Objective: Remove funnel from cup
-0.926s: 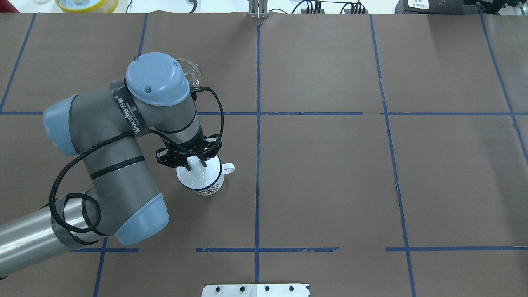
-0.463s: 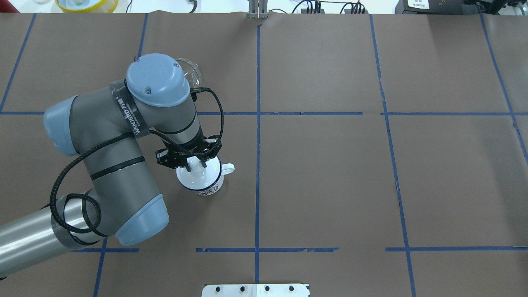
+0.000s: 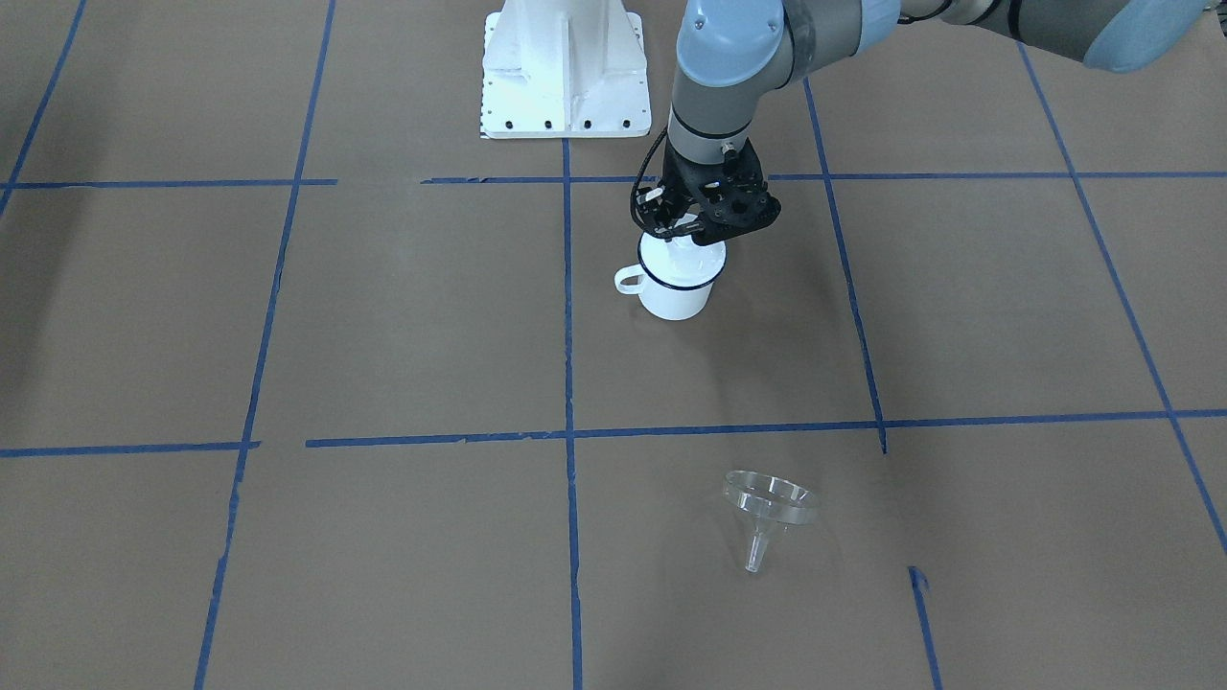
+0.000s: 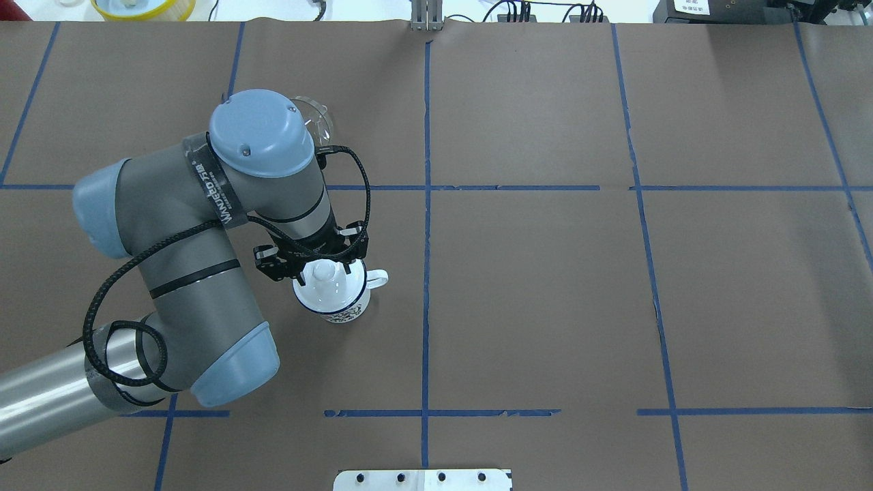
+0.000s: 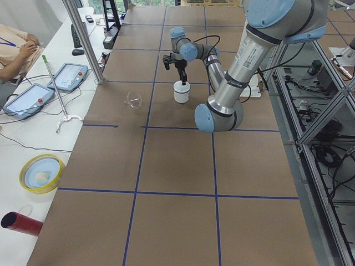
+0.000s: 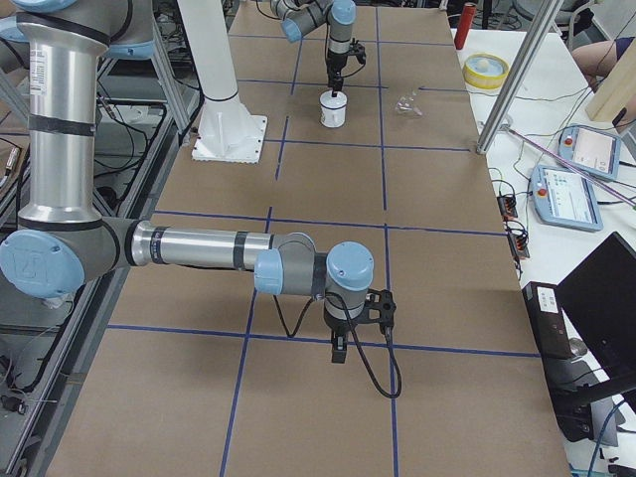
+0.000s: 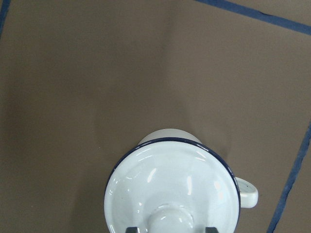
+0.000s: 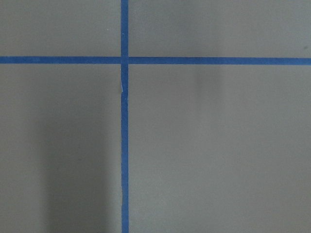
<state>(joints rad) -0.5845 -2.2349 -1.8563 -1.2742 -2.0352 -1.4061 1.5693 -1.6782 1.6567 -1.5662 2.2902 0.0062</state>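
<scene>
The cup stands upright left of the table's middle, handle toward the centre line, and it shows in the front view too. A white knobbed lid covers it. My left gripper hangs straight over the lid, open, one fingertip on each side of the knob with a gap. The clear funnel lies on the table far from the cup. In the overhead view the funnel is partly hidden behind my left arm. My right gripper hovers over bare table; I cannot tell its state.
The white robot base plate is at the near edge. A yellow bowl and a red cylinder sit on the side bench with teach pendants. An operator sits there. Blue tape lines cross the brown table cover.
My left gripper's fingers, close on the lid's knob before, have spread apart. The knob now shows between them. The cup and lid stay in place.
</scene>
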